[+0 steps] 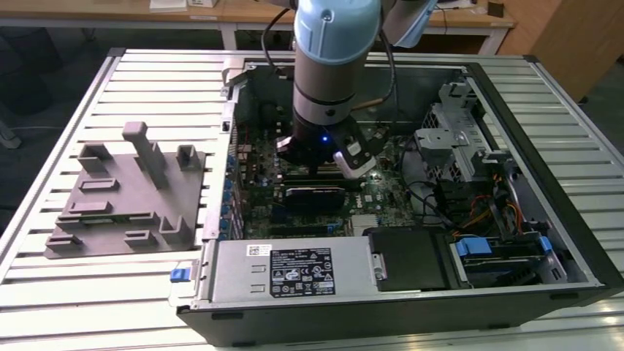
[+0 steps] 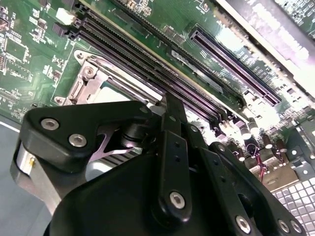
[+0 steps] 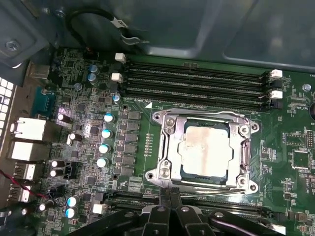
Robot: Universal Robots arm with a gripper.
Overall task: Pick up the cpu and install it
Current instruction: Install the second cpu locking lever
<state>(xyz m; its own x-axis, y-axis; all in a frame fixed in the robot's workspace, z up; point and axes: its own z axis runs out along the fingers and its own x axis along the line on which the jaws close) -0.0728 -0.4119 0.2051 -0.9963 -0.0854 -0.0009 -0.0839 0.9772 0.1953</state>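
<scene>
On the exterior view's left the grey plastic block sits on the slatted table. At frame centre the arm reaches down into the open computer case, its gripper low over the motherboard.

In the first wrist view the chip lies flat, silver face up, inside the metal socket frame, right of centre. It is square, with no long axis, edges parallel to the memory slots. The gripper shows at bottom centre, just beside the frame and holding nothing. Its jaws are shut.
</scene>
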